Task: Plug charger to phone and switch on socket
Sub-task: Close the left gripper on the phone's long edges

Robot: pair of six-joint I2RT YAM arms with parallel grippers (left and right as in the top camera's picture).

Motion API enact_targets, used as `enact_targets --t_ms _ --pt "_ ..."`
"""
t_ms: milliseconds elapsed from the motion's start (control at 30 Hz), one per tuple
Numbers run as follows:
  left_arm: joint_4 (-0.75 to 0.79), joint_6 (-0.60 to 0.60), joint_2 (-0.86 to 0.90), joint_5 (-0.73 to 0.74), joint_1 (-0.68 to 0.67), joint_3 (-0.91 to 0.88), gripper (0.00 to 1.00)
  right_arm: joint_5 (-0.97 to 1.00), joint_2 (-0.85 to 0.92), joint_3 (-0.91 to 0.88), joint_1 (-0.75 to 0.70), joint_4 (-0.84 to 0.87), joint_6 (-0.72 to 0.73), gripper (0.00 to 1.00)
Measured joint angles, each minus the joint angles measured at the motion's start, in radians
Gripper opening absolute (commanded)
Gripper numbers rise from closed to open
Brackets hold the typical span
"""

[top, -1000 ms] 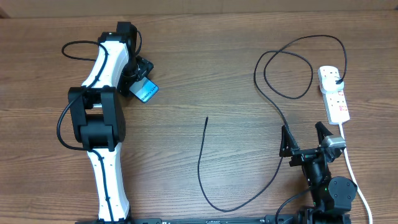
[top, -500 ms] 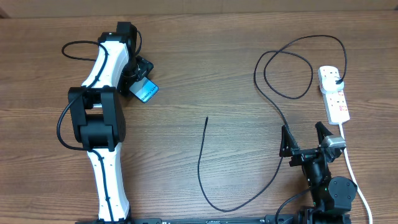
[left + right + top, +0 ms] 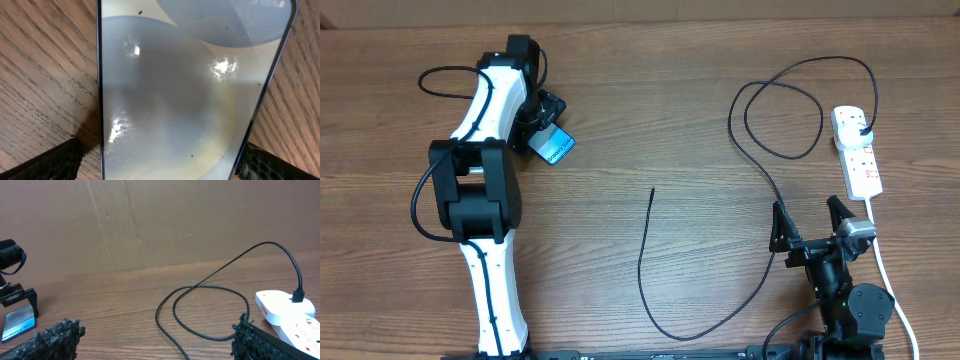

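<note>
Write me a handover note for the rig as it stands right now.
Left end effector: open around the phone, left side of the table.
Right end effector: open, empty, just short of the socket.
Charger: plug sits in the socket; tip lies free mid-table.
Done: left gripper set around the phone.
Left: grasp the phone, plug the tip into the phone, switch the socket on (switch state unreadable).

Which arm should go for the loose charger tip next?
Right. The right gripper is open and empty, and the charger cable runs just beside it. The left gripper is open around the phone, so it is probably there to grasp that, not the tip lying mid-table.
</note>
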Motion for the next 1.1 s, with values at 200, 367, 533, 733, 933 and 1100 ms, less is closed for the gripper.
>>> enact_targets --t_ms 200,367,533,733,933,1100 --pt "0.000 -0.001 0.000 0.000 0.000 0.000 1.00 0.000 0.000 0.000 0.000 -0.001 0.000 1.00" --pt "0.002 -0.008 0.000 0.000 0.005 0.000 1.00 0.000 0.000 0.000 0.000 -0.001 0.000 1.00" --pt "0.002 -0.019 0.000 0.000 0.013 0.000 1.00 0.000 0.000 0.000 0.000 0.000 0.000 1.00" --pt "0.002 -0.019 0.000 0.000 0.013 0.000 1.00 0.000 0.000 0.000 0.000 0.000 0.000 1.00" --pt "0.002 -0.019 0.000 0.000 0.013 0.000 1.00 0.000 0.000 0.000 0.000 -0.001 0.000 1.00" --pt "0.002 -0.019 0.000 0.000 0.013 0.000 1.00 0.000 0.000 0.000 0.000 -0.001 0.000 1.00"
